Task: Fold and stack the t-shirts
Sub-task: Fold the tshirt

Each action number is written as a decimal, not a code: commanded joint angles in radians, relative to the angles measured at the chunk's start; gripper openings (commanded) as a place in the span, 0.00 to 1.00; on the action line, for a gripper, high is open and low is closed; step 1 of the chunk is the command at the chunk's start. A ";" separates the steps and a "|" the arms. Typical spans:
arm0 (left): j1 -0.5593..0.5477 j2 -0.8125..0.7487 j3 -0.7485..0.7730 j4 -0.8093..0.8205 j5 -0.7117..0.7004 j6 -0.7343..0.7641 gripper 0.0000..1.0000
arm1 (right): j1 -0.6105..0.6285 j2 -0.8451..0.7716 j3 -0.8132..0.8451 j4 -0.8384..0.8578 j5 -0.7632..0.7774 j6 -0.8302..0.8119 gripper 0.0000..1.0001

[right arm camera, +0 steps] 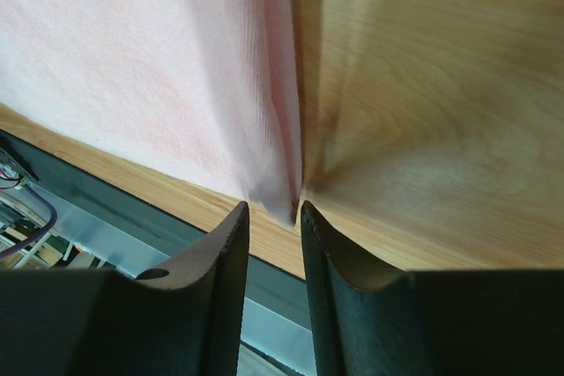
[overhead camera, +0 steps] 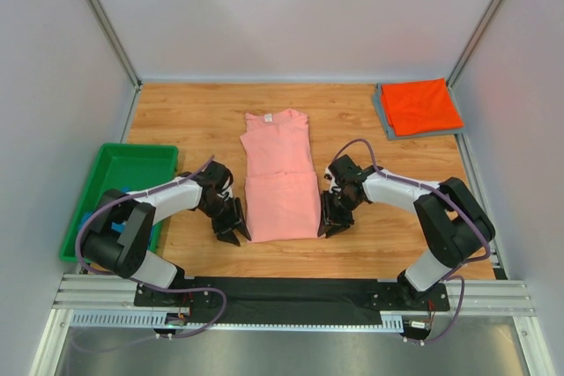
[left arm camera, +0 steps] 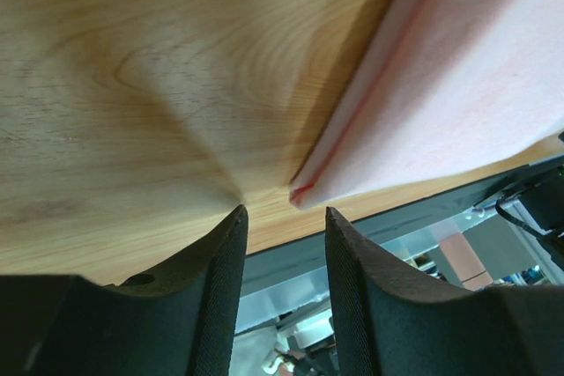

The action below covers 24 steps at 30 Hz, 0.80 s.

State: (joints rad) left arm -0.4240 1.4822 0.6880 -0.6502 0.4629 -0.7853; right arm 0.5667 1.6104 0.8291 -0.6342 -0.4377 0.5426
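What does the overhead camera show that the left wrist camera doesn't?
Only overhead: the right gripper, the green bin, and the orange-red shirt lying on a grey one in the far right corner. Only the left wrist: the pink shirt close up, with the layered edge at its near corner just beyond the open fingers. Both: that shirt, the wooden table and the left gripper.

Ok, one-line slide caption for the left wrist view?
Open left gripper poised at a corner of the folded pink t-shirt on the wooden table.
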 commanded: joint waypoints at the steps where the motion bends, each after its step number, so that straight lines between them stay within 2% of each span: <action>1: 0.001 0.000 -0.030 0.047 0.023 -0.028 0.47 | 0.004 0.002 -0.025 0.047 0.001 0.005 0.30; 8: 0.001 0.013 -0.059 0.129 0.051 -0.042 0.39 | 0.004 0.014 -0.064 0.082 -0.001 -0.018 0.29; 13: 0.001 -0.002 -0.057 0.106 0.026 -0.051 0.40 | 0.004 0.006 -0.061 0.084 0.001 -0.013 0.26; 21: 0.001 0.012 -0.081 0.171 0.023 -0.081 0.41 | 0.004 0.009 -0.054 0.076 0.001 -0.013 0.26; 24: 0.001 0.023 -0.085 0.185 0.017 -0.086 0.35 | 0.002 0.016 -0.059 0.083 -0.001 -0.015 0.25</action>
State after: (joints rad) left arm -0.4236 1.4891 0.6201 -0.5194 0.5201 -0.8612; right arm 0.5663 1.6104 0.7822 -0.5892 -0.4702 0.5449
